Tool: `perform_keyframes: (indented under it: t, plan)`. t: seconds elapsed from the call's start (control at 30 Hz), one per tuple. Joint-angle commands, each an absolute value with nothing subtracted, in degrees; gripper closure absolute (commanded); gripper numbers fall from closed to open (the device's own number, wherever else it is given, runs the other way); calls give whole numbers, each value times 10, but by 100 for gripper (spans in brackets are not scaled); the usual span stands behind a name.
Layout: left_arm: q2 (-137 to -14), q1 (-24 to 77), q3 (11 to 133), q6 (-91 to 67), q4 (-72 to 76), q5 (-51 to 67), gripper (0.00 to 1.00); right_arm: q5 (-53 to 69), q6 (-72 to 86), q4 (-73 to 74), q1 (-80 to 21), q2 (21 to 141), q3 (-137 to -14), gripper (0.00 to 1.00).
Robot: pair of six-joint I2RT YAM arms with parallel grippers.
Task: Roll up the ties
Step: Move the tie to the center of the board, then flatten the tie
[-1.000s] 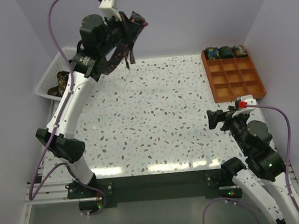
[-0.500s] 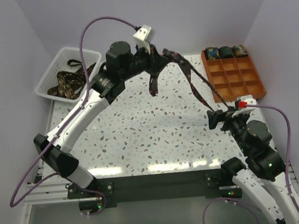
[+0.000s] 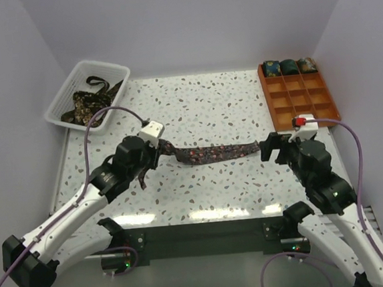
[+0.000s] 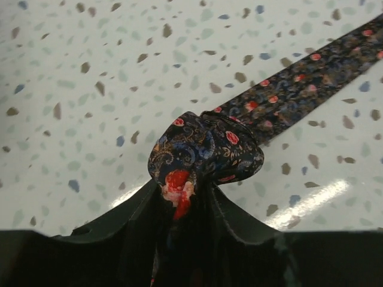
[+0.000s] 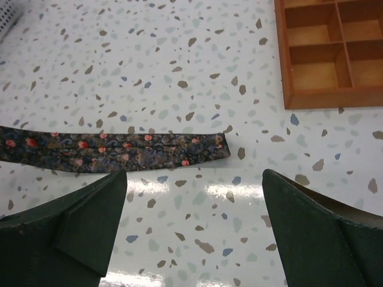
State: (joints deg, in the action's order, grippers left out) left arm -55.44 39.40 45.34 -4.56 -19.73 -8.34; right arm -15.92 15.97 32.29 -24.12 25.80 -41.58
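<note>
Dark floral fabric runs across the middle of the desk (image 3: 202, 109): one tie (image 3: 212, 153) lies flat and nearly straight, from the left gripper (image 3: 153, 149) to a squared-off end just in front of the right gripper (image 3: 270, 149).

At the left gripper, our wrist view shows the tie's other end bunched into a small wad, with red and blue print showing. The wad sits at the fingertips and some of its fabric drops down between them. We cannot tell whether the fingers press on it or only flank it.

We see the right gripper's fingers (image 5: 90, 221) wide apart, with nothing between them. They hang over bare desk, and the tie's end lies just beyond them.

At the far right sits the orange tray (image 3: 266, 96), with three rolls (image 3: 288, 66) side by side in its far row. The white basket (image 3: 63, 94) at the far left holds a heap of loose ties (image 3: 84, 102).
</note>
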Motion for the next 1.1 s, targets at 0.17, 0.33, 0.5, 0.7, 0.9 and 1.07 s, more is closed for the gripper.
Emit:
perform_keyframes:
  t: [0.17, 0.33, 0.5, 0.7, 0.9, 1.07]
  plan:
    - [-528, 352, 410, -75, -221, -355, 43, -197, 229, 332, -243, 452, -462, 1]
    - [-560, 240, 416, -79, -207, -338, 37, -211, 216, 276, -237, 580, -467, 3]
    - [-554, 230, 425, -125, -205, -229, 31, -107, 191, 223, -170, 672, -474, 14]
    - [-512, 230, 371, -209, -202, -135, 23, -41, 178, 181, -126, 756, -485, 23]
    - [-493, 230, 348, -236, -213, -121, 23, -24, 172, 140, -109, 807, -469, 28]
    - [-482, 230, 314, -272, -207, -114, 22, -2, 167, 118, -84, 829, -457, 41]
